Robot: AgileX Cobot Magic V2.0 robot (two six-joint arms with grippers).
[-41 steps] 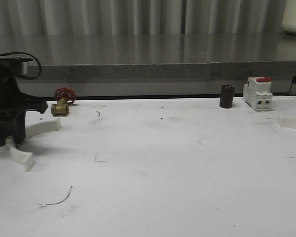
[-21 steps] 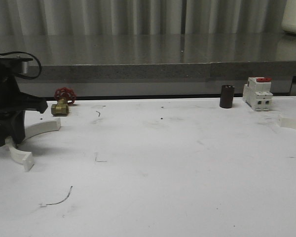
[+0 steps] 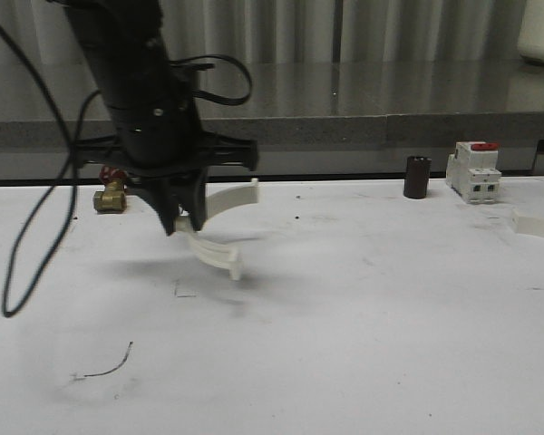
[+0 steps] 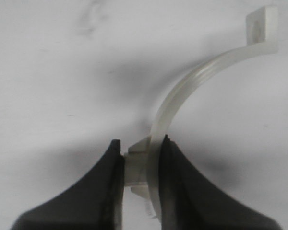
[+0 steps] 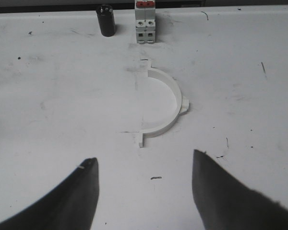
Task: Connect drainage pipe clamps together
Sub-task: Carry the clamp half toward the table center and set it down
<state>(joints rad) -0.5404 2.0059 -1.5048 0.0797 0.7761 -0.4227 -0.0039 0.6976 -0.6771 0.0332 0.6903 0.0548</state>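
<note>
My left gripper is shut on one white drainage pipe clamp, held just above the table left of centre. In the left wrist view the gripper pinches that half-ring at its outer lug, and the arc curves away to a flat end tab. The other clamp lies flat on the table ahead of my open right gripper, with nothing between the fingers. In the front view this second clamp shows at the far right edge.
A white breaker with a red top and a black cylinder stand at the back right. A brass valve with a red handle sits at the back left, partly behind the arm. A black cable loops down on the left. A raised ledge bounds the back.
The left arm has swung from the far left edge toward the table's centre, carrying the clamp with it and lifting it off the surface.
</note>
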